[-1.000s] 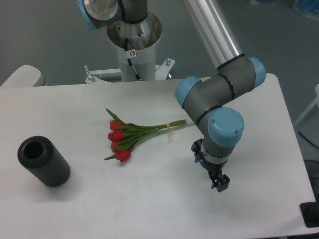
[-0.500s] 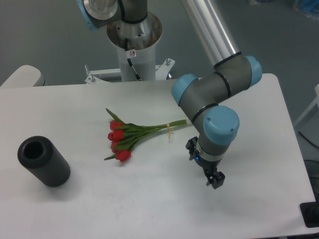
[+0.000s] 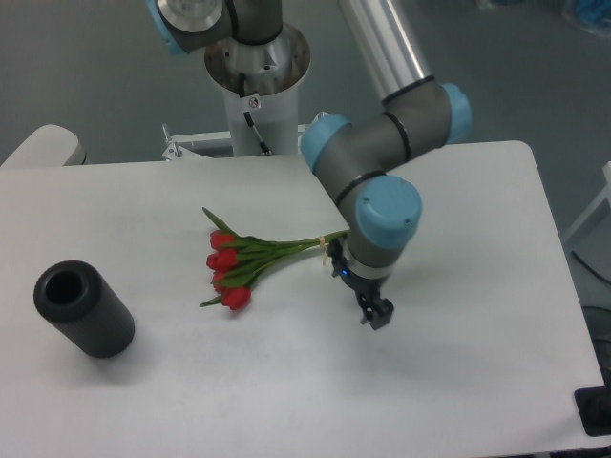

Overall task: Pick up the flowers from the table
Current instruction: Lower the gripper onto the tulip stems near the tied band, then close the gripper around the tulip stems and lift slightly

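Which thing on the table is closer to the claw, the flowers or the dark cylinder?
The flowers. Their stem ends lie just left of the claw, beside the robot's wrist, while the dark cylinder stands upright far off near the table's left edge.

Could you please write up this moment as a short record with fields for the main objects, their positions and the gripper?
flowers: bunch of red tulips with green stems and a pale band, lying flat, blooms to the left, stem ends to the right
table: large white smooth tabletop
other object: dark grey hollow cylinder, standing near the left edge, apart from the flowers
gripper: black two-finger gripper, just right of the stem ends, holding nothing; open
task status: flowers not yet picked up
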{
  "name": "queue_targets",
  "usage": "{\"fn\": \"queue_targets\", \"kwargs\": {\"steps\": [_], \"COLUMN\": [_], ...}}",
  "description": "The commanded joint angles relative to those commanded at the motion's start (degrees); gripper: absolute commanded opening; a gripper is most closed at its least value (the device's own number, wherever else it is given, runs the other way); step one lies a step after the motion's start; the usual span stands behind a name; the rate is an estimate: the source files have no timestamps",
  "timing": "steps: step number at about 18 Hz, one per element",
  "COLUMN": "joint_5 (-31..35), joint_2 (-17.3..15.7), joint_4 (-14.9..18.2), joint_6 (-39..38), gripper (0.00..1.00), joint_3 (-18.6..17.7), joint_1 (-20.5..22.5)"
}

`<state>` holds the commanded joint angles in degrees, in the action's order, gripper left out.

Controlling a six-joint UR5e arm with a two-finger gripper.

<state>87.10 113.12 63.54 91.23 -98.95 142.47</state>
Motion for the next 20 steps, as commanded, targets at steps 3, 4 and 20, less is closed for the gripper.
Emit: {"fn": "queue_targets", "kwargs": {"steps": [3, 4, 20], "joint_5": [0.00, 0.00, 0.61], "joint_2": [-1.84, -2.11, -3.79], "joint_4": [0.09, 0.00, -3.51], "joint_6": [0.00, 0.00, -2.99], "gripper": [1.00, 1.00, 0.28], "joint_3": [-3.96, -5.10, -12.49], "joint_1": [-0.96, -1.23, -5.19]}}
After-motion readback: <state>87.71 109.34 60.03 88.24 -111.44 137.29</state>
